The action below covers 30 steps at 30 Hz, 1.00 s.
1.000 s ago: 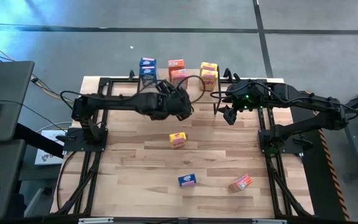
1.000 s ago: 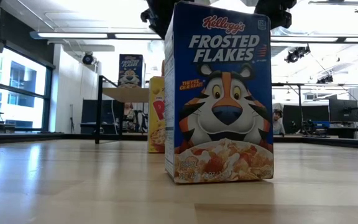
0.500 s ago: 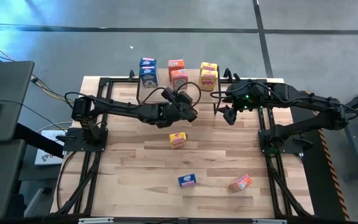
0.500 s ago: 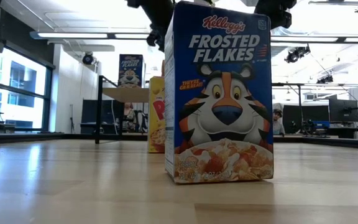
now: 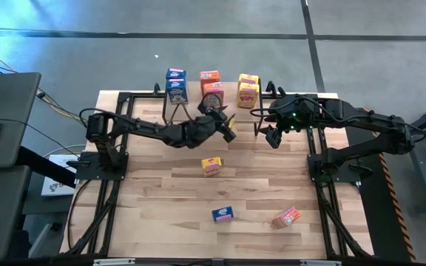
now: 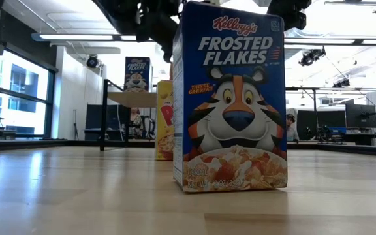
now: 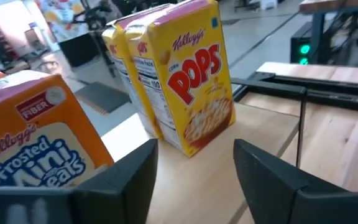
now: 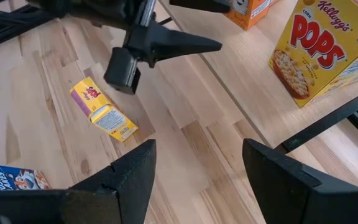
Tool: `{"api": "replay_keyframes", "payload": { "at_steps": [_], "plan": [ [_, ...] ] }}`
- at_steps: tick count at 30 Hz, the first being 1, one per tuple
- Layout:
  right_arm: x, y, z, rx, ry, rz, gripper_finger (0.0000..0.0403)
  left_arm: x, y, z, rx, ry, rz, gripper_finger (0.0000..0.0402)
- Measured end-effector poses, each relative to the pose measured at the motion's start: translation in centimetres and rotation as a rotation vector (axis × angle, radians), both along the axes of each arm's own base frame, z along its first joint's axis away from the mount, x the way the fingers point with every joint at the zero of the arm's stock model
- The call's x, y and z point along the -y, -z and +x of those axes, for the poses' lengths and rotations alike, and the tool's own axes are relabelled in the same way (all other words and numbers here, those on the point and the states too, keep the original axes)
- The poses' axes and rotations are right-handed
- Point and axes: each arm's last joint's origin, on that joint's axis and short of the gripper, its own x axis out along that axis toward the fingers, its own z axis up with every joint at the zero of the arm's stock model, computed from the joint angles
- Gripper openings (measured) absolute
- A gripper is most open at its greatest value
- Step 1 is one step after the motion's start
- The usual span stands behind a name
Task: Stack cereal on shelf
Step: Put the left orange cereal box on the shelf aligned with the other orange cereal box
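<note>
The shelf stands at the table's far side with several cereal boxes upright on its top: blue, orange-red and yellow. A yellow box stands upright mid-table. A blue one and an orange-red one sit nearer the front edge. My left gripper is open and empty, nearly level. It faces the yellow Pops box and the orange-red box. My right gripper hangs open and empty above the table, right of the left one.
In the low view the blue Frosted Flakes box stands upright close to the camera, with the yellow box behind it. Black frame rails run along the table's left and right sides. Bare wood lies between the loose boxes.
My left gripper has sunk and tipped from pointing downward to nearly level, reaching toward the boxes on the shelf. My right arm has kept still. No box has moved.
</note>
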Motion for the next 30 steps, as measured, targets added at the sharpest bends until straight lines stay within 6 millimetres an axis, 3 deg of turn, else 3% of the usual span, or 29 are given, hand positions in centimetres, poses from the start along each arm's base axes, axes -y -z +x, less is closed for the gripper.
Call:
{"api": "replay_keyframes", "payload": {
  "at_steps": [5,11,30],
  "plan": [
    [0.0,0.0,0.0,0.0,0.0,0.0,0.0232,-1.9,0.6,-0.1,0.009,0.034,-0.026,0.0166],
    [0.0,0.0,0.0,0.0,0.0,0.0,0.0232,-3.8,0.8,-0.1,0.045,0.024,-0.028,0.0159],
    [0.0,0.0,0.0,0.0,0.0,0.0,0.0232,-4.9,0.4,-0.5,0.101,-0.072,-0.012,0.0158]
  ]
}}
